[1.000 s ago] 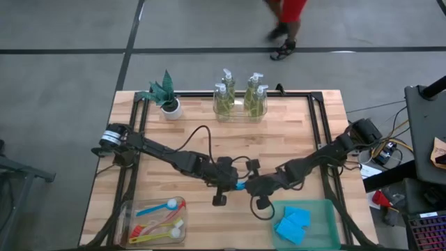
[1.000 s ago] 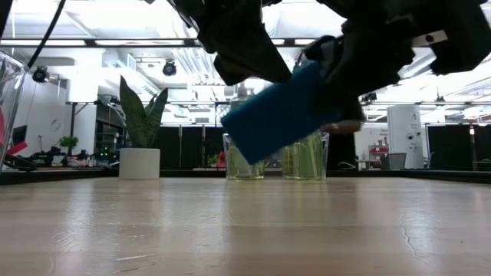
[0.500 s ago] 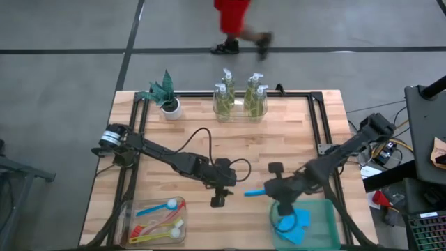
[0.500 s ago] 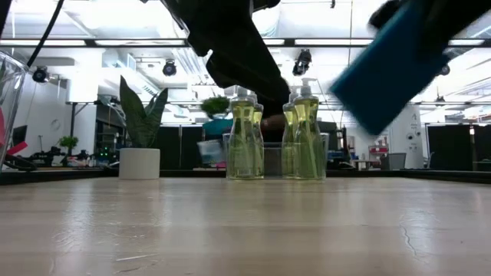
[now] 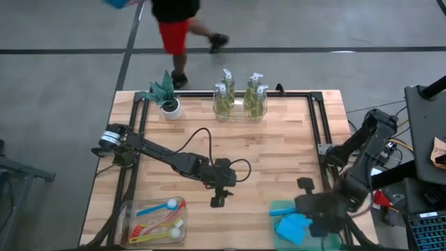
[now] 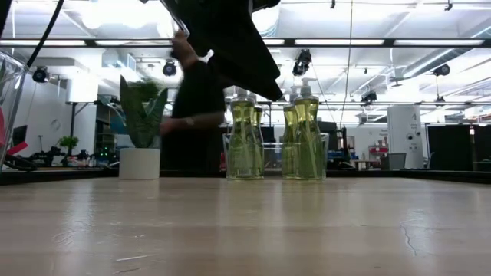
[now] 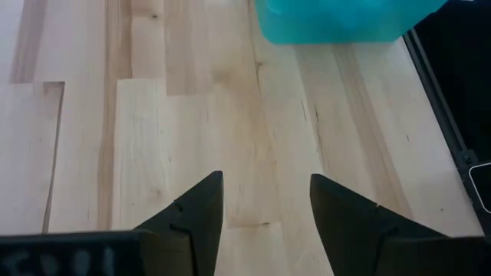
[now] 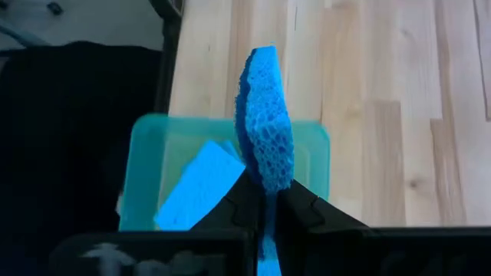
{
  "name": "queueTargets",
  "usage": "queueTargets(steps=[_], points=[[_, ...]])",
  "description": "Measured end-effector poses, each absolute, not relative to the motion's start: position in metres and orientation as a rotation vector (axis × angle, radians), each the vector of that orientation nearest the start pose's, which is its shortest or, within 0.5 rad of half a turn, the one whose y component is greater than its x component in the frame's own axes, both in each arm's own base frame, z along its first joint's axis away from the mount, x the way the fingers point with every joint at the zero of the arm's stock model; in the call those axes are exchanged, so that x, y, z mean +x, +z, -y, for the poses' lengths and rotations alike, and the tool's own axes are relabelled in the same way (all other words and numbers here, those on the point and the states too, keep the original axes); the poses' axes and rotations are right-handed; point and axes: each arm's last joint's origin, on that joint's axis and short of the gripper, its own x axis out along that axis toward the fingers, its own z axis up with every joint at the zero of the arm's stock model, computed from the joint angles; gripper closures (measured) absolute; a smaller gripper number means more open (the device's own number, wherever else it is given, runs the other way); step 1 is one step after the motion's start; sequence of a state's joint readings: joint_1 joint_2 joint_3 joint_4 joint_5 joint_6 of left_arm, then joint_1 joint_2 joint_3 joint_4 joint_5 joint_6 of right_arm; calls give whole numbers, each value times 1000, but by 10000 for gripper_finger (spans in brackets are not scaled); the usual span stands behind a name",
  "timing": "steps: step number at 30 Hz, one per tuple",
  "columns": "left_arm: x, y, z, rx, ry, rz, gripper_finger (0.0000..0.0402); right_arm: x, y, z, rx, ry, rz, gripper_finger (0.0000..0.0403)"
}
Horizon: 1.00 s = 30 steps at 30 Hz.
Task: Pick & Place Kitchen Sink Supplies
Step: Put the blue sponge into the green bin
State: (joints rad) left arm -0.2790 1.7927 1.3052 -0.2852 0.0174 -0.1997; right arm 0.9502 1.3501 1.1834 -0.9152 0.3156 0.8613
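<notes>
While over the bin [image 8: 146, 165]: right gripper [image 8: 265, 201] clenched on a sponge [image 8: 265, 146].
Left gripper [image 7: 265, 207]: released, empty, mid-table.

Right gripper [image 5: 317, 224] motion-blurred over teal bin [image 5: 280, 208]; person [image 5: 172, 24] cut off.

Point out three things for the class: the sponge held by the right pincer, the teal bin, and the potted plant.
sponge [image 8: 265, 123], right wrist view, on its porous edge.
teal bin [image 8: 146, 153], right wrist view, on its rim.
plant [image 5: 164, 89], high view, on its leaves.
</notes>
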Motion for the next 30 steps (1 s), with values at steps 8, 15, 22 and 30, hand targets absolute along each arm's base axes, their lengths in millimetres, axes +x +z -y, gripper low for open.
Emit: queueTargets(steps=[8,15,22,30], points=[[377,232,108,-84,-205,-792,215,123,255,-229,70,58,-1027,390],[377,232,108,-98,-199,-793,213,109,225,-239,83,27,-987,372],[377,232,109,-99,-199,-793,213,102,213,-243,152,-35,-999,285],[376,233,108,-42,-222,-787,213,100,214,-247,175,-34,-993,209]])
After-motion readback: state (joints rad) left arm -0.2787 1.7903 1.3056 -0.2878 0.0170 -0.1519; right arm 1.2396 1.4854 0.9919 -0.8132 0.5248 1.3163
